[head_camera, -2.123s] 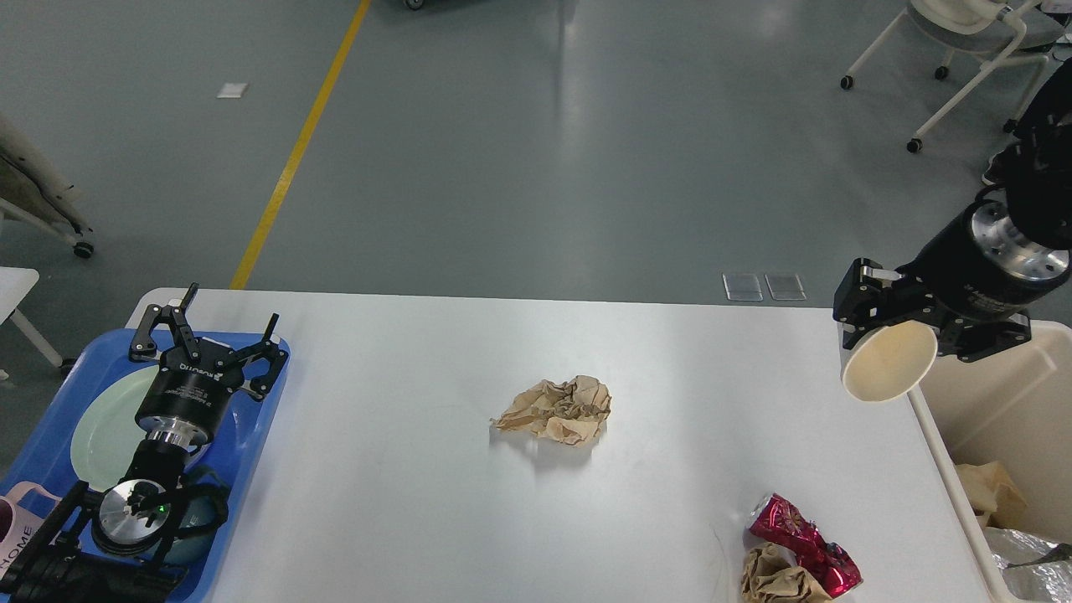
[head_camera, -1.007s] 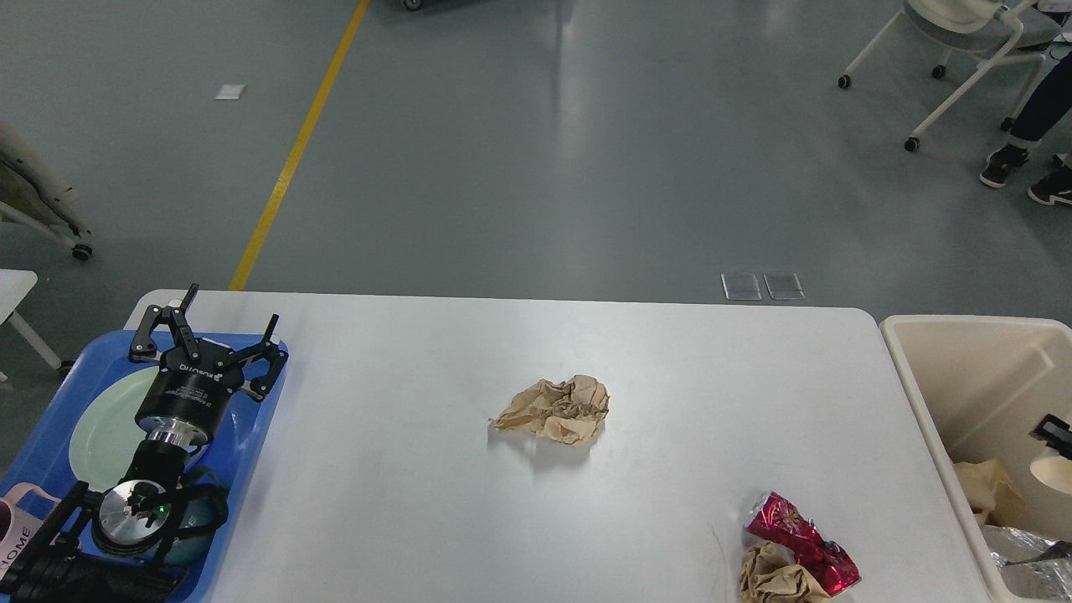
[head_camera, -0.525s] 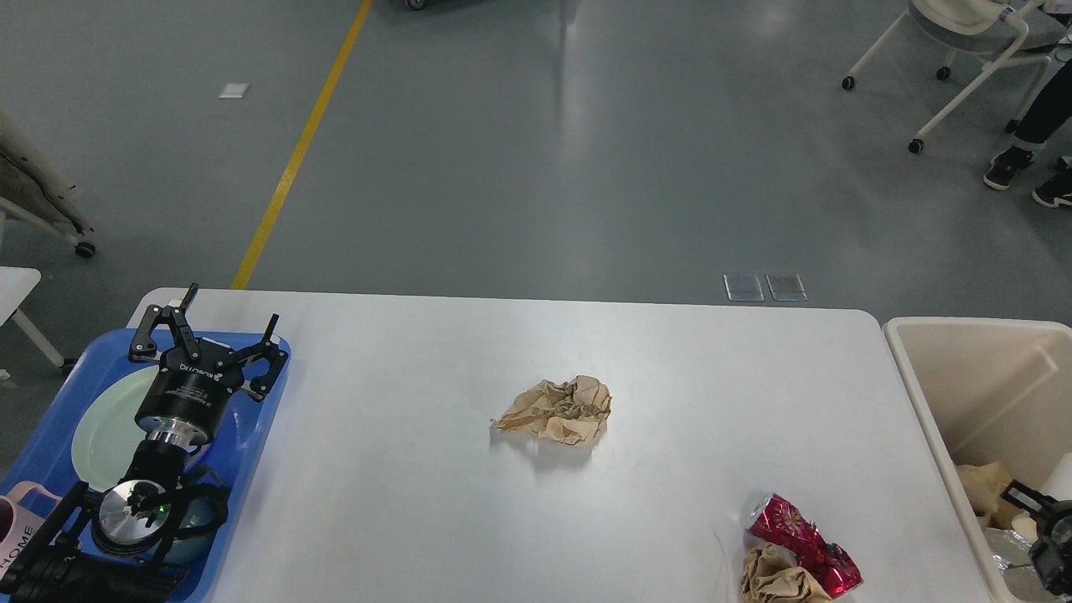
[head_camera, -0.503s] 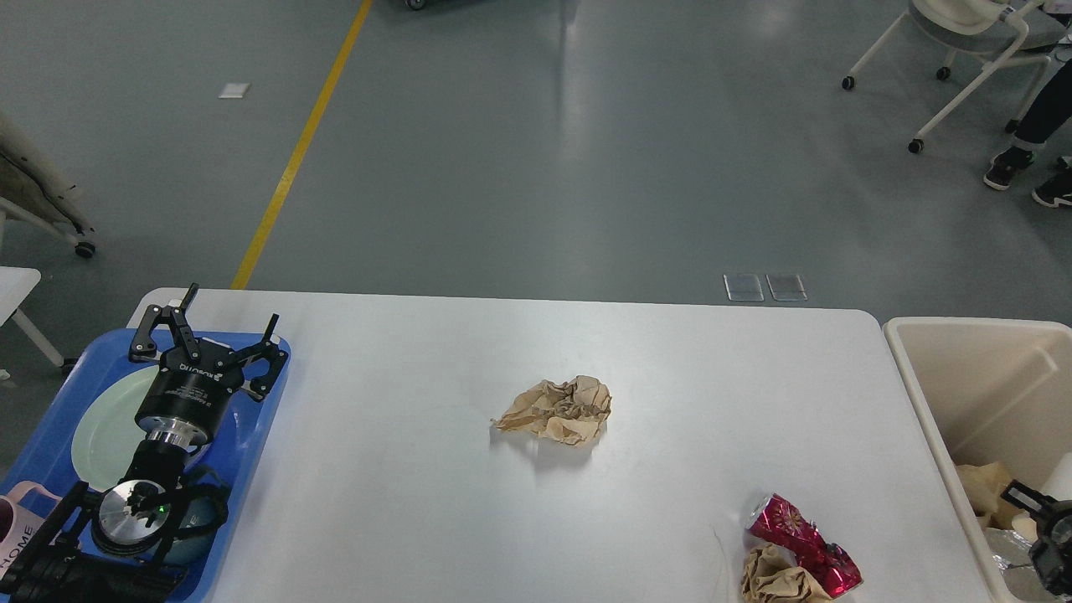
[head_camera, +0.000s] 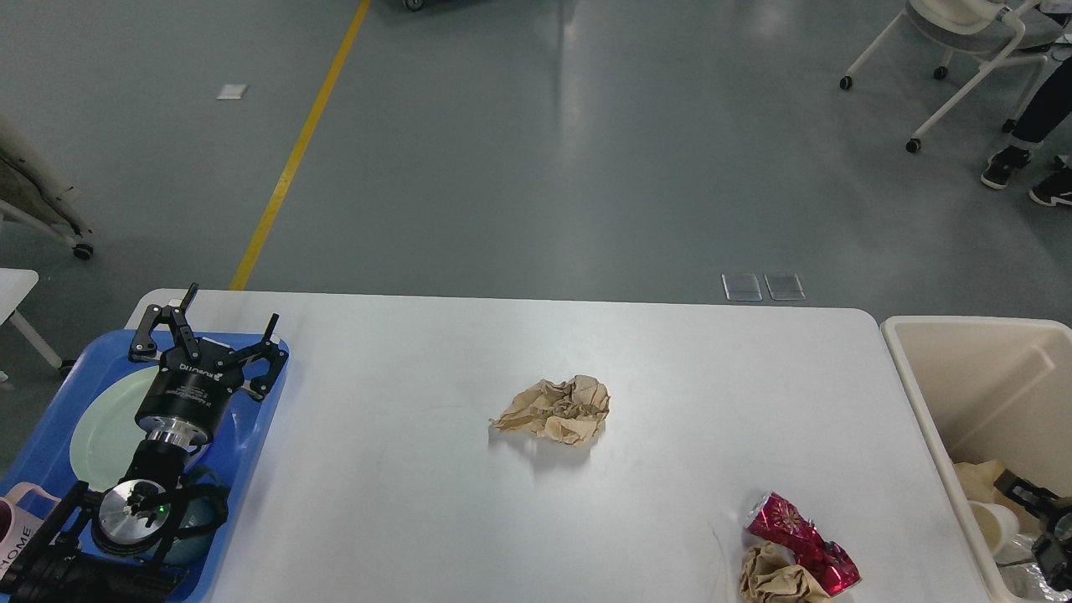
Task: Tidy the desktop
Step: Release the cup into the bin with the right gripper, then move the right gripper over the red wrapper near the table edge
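The left gripper (head_camera: pixel 209 331) is showing black, thin, linked fingers on a black cylindrical body bearing small white lettering; behind it a polished silver ring and disc are gleaming, a green light glowing among black cables.

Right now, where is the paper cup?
In the head view, the cup lies inside the beige bin at the far right, beside the right gripper.
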Controlling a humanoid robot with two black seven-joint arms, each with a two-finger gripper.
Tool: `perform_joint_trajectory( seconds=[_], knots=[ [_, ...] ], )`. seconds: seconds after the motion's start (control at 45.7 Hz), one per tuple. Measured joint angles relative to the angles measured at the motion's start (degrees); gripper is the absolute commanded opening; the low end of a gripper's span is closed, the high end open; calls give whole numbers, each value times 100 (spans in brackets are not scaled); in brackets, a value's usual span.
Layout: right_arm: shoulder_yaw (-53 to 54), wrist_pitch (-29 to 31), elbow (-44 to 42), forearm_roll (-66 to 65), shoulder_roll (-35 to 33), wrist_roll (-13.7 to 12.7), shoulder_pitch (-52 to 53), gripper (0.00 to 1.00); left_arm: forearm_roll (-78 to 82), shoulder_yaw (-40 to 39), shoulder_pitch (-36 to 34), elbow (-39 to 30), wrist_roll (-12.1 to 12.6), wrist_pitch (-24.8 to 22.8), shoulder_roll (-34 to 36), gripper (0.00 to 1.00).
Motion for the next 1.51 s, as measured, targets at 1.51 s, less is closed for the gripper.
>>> perform_joint_trajectory(
  seconds=[1.51],
  knots=[
    [-2601, 3713, 9913, -855, 189, -574, 10967, 95, 0, 0, 2, 0, -1, 0, 0, 97]
  ],
)
